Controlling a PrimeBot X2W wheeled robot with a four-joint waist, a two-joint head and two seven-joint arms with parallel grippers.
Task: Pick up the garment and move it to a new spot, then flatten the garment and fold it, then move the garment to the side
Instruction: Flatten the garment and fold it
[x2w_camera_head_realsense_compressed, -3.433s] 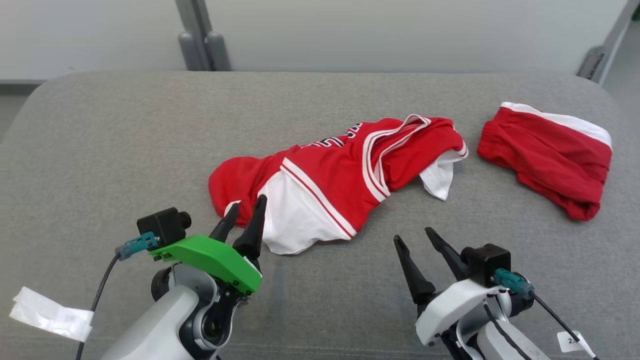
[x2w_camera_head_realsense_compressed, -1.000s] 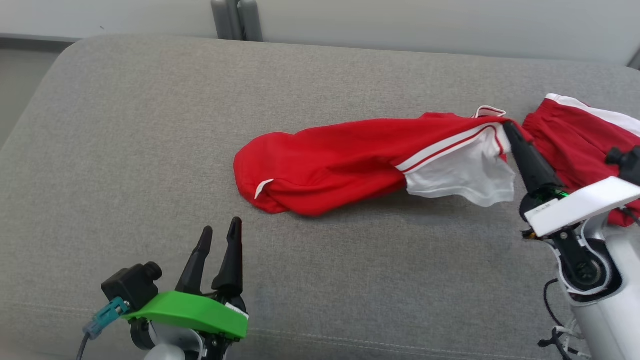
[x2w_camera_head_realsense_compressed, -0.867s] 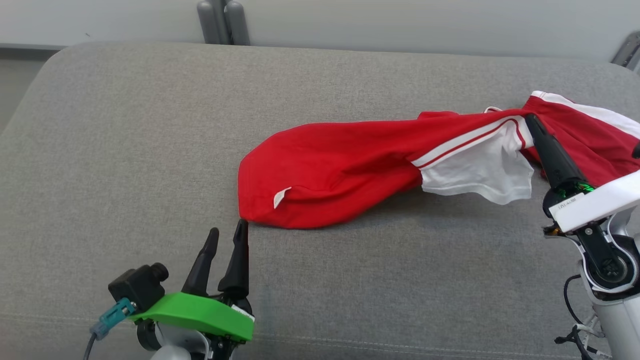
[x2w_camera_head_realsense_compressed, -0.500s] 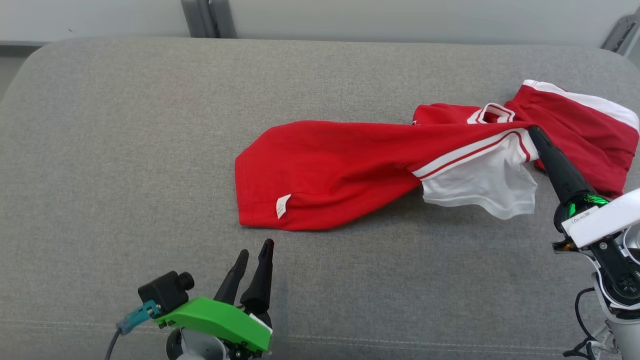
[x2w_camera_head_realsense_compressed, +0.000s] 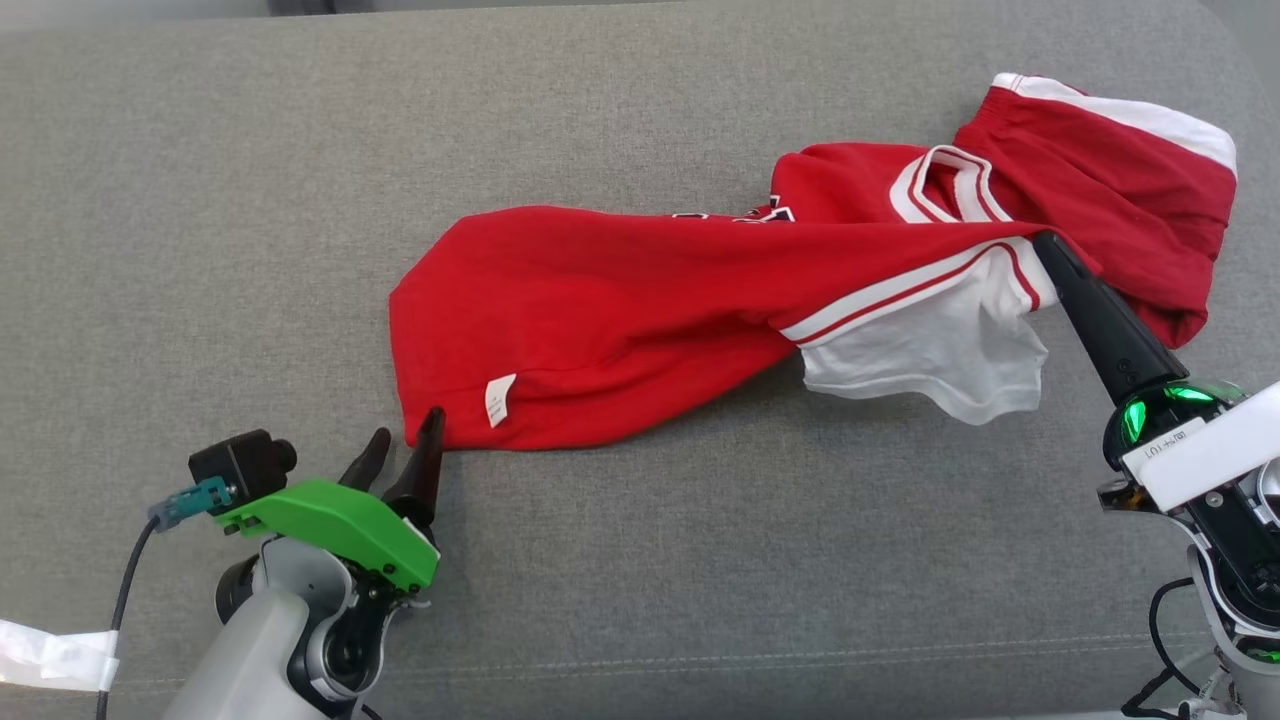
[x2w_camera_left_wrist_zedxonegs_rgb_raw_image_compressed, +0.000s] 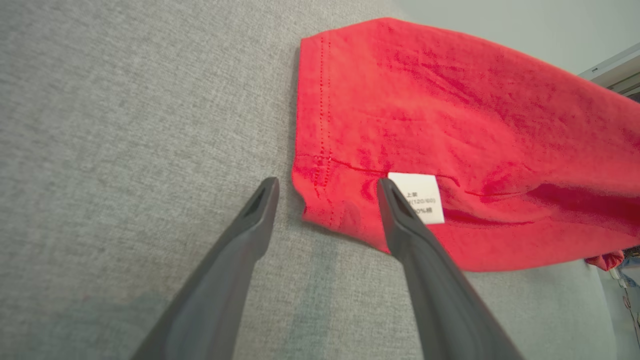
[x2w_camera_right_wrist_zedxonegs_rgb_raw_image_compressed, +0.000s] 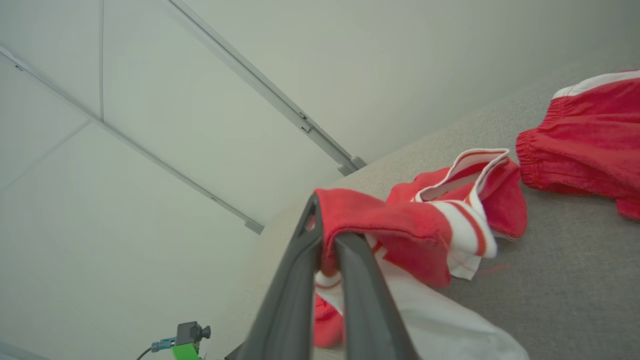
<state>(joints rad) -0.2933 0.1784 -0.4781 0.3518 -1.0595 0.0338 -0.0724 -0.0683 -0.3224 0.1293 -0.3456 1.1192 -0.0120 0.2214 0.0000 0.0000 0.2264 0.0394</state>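
The red shirt lies stretched long across the grey cushion. The right claw is pinching the shirt's red-and-white striped edge at the right end, and this end is lifted a little. The left claw is spread at the shirt's near left corner, close to a small white label. One of its fingers is over the hem and the other over bare cushion. Red shorts lie at the far right, just beside the collar.

Bright, even, diffuse light; faint soft shadows lie between the fingers, whose near ends blur; wide-angle edges bend.
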